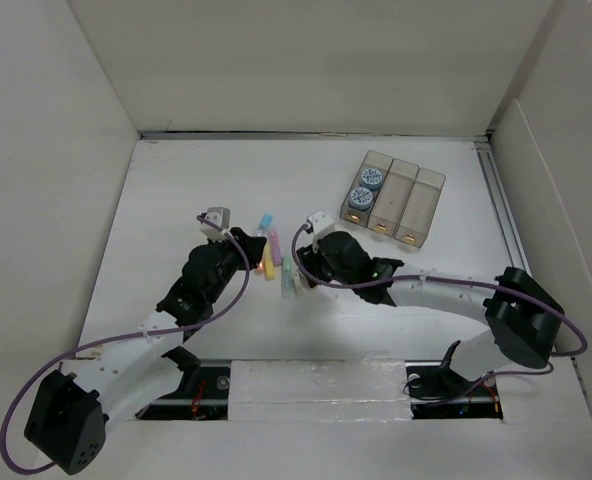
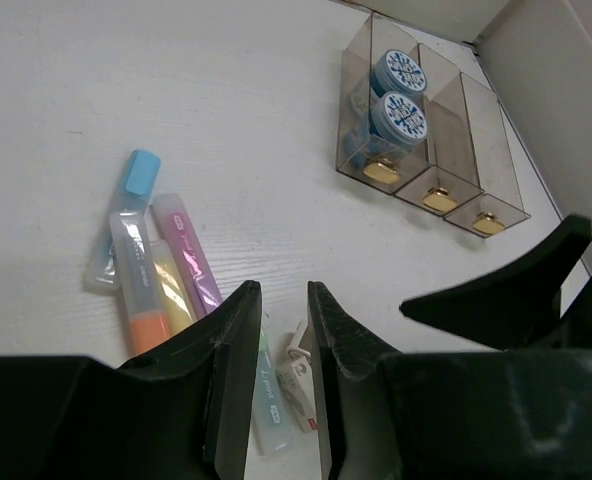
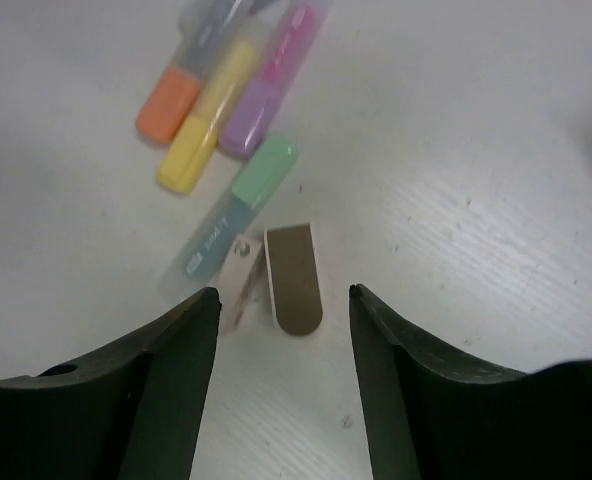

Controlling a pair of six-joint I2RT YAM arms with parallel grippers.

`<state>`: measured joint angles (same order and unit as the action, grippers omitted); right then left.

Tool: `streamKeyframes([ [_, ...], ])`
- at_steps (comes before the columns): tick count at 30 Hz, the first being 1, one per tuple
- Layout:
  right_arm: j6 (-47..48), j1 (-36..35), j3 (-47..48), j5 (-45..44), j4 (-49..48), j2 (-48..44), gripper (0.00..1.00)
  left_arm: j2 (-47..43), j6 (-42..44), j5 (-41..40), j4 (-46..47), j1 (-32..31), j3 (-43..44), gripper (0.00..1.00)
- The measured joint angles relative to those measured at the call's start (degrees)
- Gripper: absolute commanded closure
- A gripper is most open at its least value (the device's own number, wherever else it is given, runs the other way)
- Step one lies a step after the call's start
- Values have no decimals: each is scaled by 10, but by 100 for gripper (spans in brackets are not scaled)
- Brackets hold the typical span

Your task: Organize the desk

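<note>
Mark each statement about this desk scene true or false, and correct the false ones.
1. Two round blue-topped items sit in one end compartment of the three-compartment organizer. True.
2. The organizer's other two compartments are full. False: both are empty.
3. The green highlighter is inside the organizer. False: it lies on the desk beside the eraser.
4. The right gripper is open and holds nothing. True.
5. The orange highlighter lies alone next to the organizer. False: it lies beside the yellow highlighter in the cluster of highlighters.
</note>
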<state>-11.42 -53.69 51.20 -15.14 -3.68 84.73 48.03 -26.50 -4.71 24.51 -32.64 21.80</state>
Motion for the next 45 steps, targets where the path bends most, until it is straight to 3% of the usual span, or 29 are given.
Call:
streamKeyframes([
  [2,-4,-11,-26,14,11,0,36,-4,-3,-11,-3,0,0,79],
  [6,-14,-10,-58,19,18,5,44,-23,-7,-30,-8,0,0,79],
  [17,-23,-8,-37,35,18,101,44,-31,-9,-38,-13,0,0,78],
  [21,-23,-8,-14,35,12,124,51,-31,-9,-37,-14,0,0,78],
  [24,-23,-8,-7,33,0,129,62,-31,-9,-37,-14,0,0,78],
  [32,-26,7,2,4,7,103,68,-31,-9,-36,-16,0,0,78],
  [39,-46,154,17,-16,-10,-23,68,-28,-9,-29,-16,0,0,78],
  [45,-68,299,41,-51,-23,-16,68,-28,-9,-26,-16,0,0,78],
])
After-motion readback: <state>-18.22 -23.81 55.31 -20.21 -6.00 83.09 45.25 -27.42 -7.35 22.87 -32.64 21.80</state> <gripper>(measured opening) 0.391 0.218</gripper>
